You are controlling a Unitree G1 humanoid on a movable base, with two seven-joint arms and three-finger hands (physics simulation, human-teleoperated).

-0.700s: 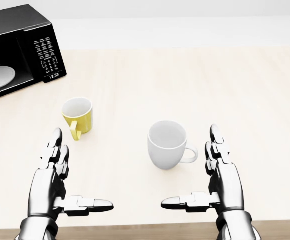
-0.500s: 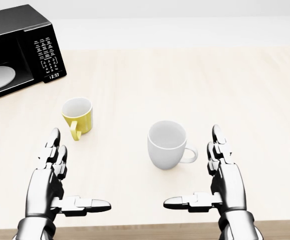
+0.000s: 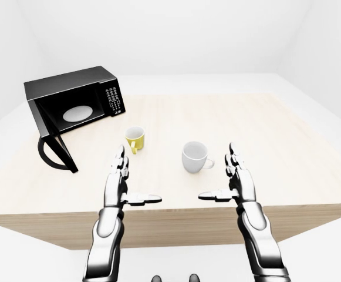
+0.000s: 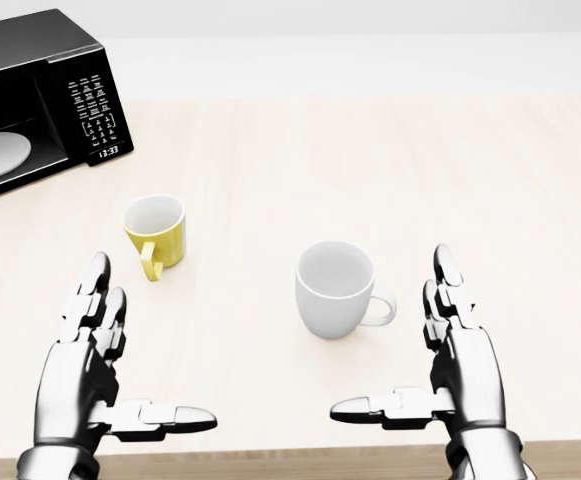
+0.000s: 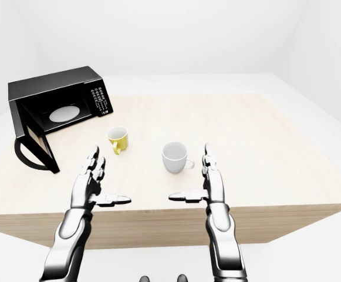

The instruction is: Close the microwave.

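Note:
The black microwave (image 3: 76,106) stands at the left of the light wood table (image 4: 420,170). Its door (image 3: 55,148) hangs open, swung out toward the table's near edge, and a white turntable plate (image 3: 78,113) shows inside. The keypad panel (image 4: 96,118) faces me in the head view. My left hand (image 4: 150,345) is open, fingers straight and thumb pointing inward, low in the view and well to the right of the door. My right hand (image 4: 390,335) mirrors it, open and holding nothing.
A yellow mug (image 4: 156,232) stands just above my left hand in the head view. A larger white mug (image 4: 335,290) stands between the two hands, handle to the right. The table's near edge (image 3: 176,220) runs under both wrists.
Both hands have spread slightly apart in the head view, the left drifting left and the right drifting right. Microwave and mugs have not moved.

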